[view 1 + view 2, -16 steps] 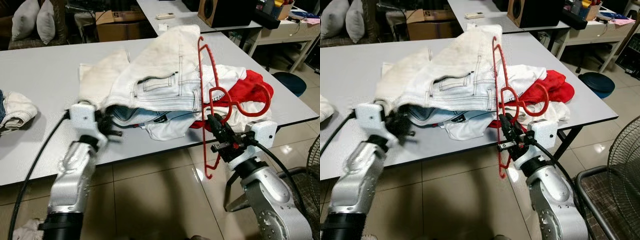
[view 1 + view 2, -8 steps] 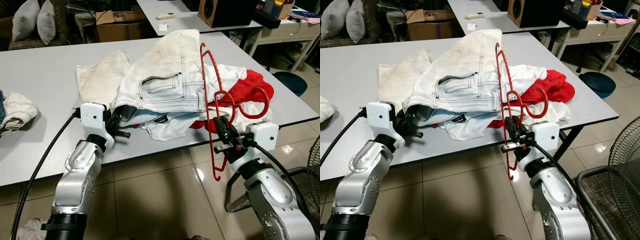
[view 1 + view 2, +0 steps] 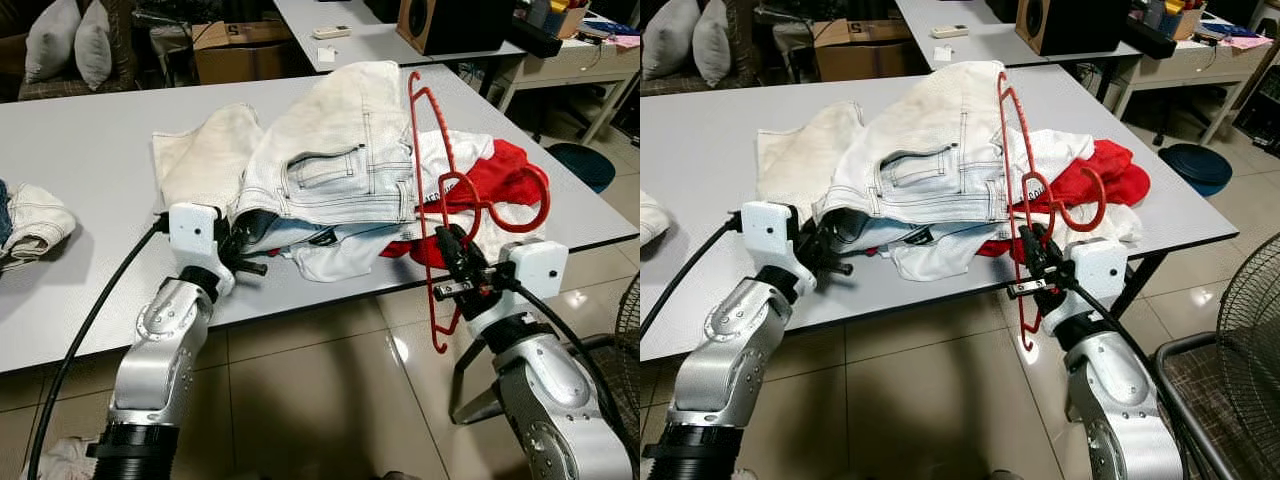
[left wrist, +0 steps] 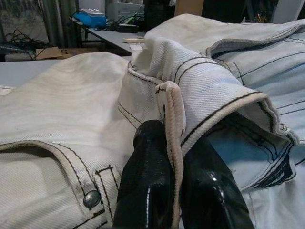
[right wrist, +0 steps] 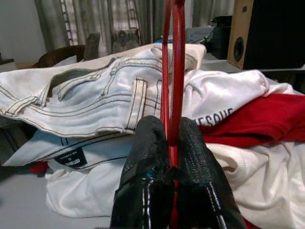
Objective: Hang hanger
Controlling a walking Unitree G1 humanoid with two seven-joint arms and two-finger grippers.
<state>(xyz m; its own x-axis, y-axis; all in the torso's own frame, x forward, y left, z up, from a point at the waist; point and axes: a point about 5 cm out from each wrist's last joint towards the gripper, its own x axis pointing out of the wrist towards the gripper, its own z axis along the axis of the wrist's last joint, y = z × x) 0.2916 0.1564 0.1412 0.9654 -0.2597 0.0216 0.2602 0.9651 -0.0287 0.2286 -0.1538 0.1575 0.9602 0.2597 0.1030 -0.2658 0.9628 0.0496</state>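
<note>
Right up front, the right gripper point(image 3: 452, 262) is pinched tight on the red hanger point(image 3: 430, 190), fingers clamped either side of a thin bar near the middle of the frame. The hanger stands on edge just off the near side of the table point(image 3: 80, 160), its hook curling out to the robot's right over the red garment point(image 3: 505, 170). It looks like light, stiff plastic: easy to lift, but thin and smooth, so it may swivel in the pinch. A hold close to the neck should steady it best.

Across on the left, the left gripper point(image 4: 164, 191) has its two fingers closed on a folded hem of the white jeans point(image 3: 330, 150). Soft, floppy denim, heavier than the hanger, and it will drag and sag when pulled.

Further back the jeans sprawl over the clothes pile mid-table; whether any cloth snags the hanger's far end is hard to tell. A second table point(image 3: 340, 20) stands beyond.
</note>
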